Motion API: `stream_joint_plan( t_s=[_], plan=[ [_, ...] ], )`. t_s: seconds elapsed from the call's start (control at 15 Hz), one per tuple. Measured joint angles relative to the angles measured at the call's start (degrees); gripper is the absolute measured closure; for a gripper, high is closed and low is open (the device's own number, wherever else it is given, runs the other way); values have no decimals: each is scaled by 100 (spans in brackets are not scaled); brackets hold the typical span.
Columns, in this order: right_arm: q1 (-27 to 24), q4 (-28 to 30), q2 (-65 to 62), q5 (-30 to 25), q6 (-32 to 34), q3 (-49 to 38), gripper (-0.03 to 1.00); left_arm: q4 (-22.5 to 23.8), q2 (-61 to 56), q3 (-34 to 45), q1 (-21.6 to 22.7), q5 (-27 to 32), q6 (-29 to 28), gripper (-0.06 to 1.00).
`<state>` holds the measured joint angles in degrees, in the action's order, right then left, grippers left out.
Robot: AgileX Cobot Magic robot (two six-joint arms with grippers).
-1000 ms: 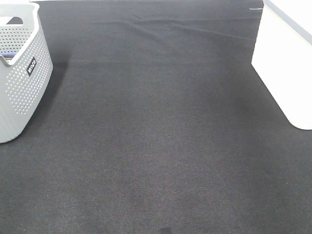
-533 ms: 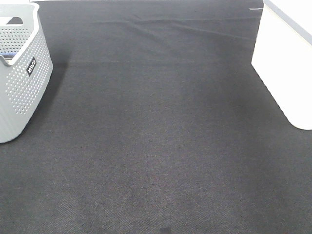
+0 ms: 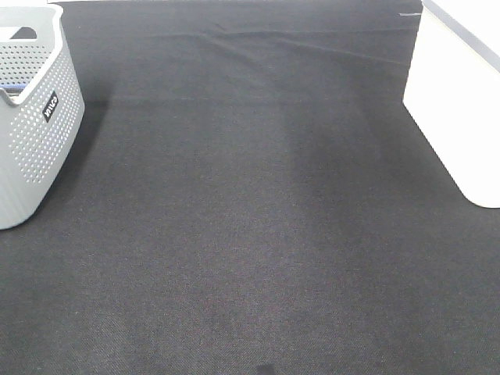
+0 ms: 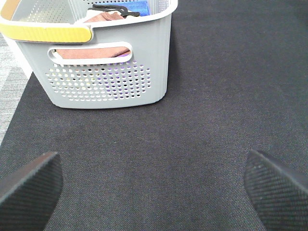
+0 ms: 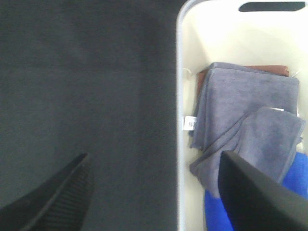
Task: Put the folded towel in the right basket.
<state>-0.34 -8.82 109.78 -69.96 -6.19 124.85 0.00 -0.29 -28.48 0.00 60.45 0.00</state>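
1. Black woven cloth covers the table (image 3: 250,234) from edge to edge, and in your high view nothing lies on it between the two baskets; neither arm shows there.
2. White and smooth, the right basket (image 3: 457,109) stands at the table's right edge. Your right gripper (image 5: 154,197) hangs over its near rim, jaws apart and holding nothing.
3. The grey perforated basket (image 3: 35,141) sits well apart, at the far left, with your left gripper (image 4: 154,187) facing it, jaws spread wide and empty.
4. The grey folded towel (image 5: 245,130) lies inside the right basket, just beside the rim, on top of a brown cloth (image 5: 267,70) and a blue cloth (image 5: 293,183). It is directly under the right gripper, so that arm is much nearer.
5. Judging by this, the towel looks delivered; nothing blocks a straight lift away.
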Motion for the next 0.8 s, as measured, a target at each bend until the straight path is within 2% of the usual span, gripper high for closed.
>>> stream_joint_plan(
  t_s=[0.13,0.27,0.4,0.6,0.8],
  plan=[
    [40,6,-275,0,0,-309,28,0,0,0,0,0,0,-3],
    [46,189,-1112,0,0,-1369,28,0,0,0,0,0,0,-3],
    [46,447,-1891,6,0,-2538,28,0,0,0,0,0,0,-3],
    [46,481,-3174,11,0,-4291,28,0,0,0,0,0,0,-3],
    [46,481,-4733,11,132,-6434,28,0,0,0,0,0,0,-3]
  ],
)
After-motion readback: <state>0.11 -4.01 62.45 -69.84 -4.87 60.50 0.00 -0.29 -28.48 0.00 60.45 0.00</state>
